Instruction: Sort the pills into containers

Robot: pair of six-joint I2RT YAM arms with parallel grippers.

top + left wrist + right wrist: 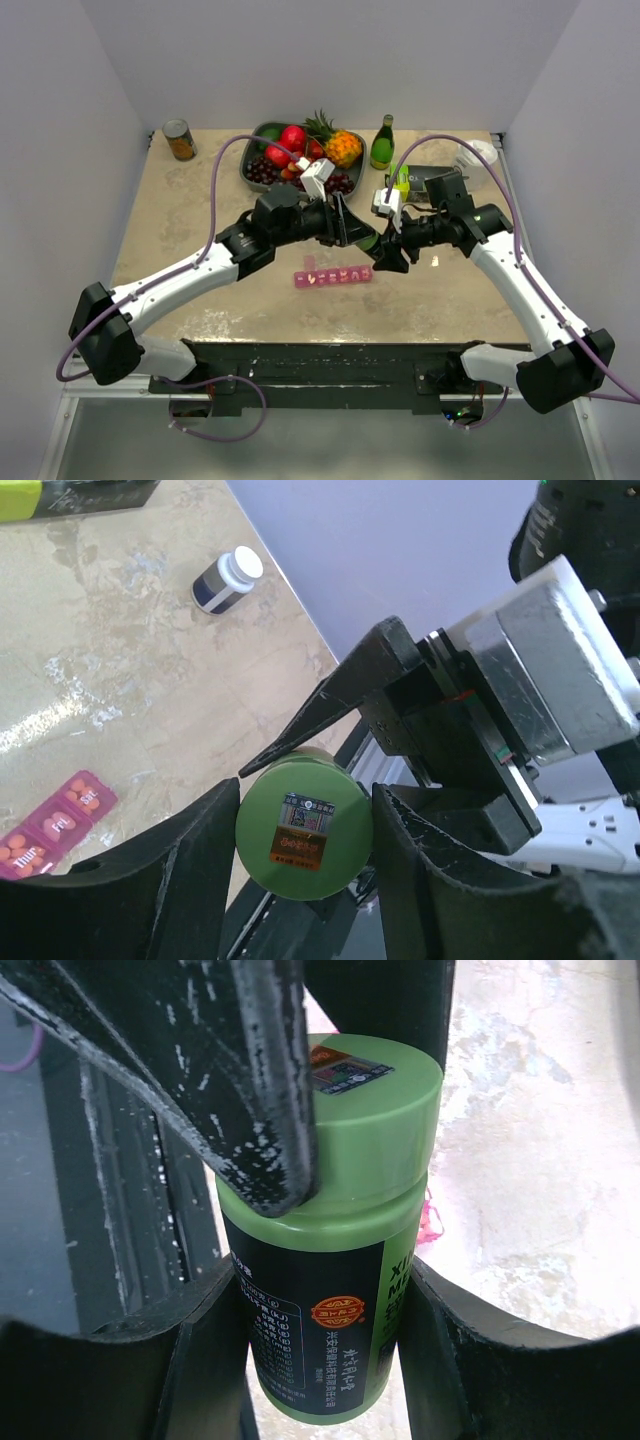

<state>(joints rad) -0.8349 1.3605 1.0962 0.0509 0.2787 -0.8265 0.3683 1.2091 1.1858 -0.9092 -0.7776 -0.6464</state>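
A dark bottle with a green cap [330, 1260] hangs in the air between both arms, over the middle of the table [200, 200]. My right gripper [320, 1340] is shut on the bottle's labelled body. From the other side, my left gripper [305, 825] has its two fingers against the sides of the green cap [305, 825]. In the top view the two grippers meet at the bottle [372, 243]. The pink pill organizer [333, 277] lies flat just below them; orange pills [15, 852] show through its lidded compartments [60, 820].
A small white-capped bottle [228, 580] stands upright on the table. At the back are a fruit tray [250, 160], a can [180, 140], a green glass bottle [382, 143] and a green-and-black box [425, 180].
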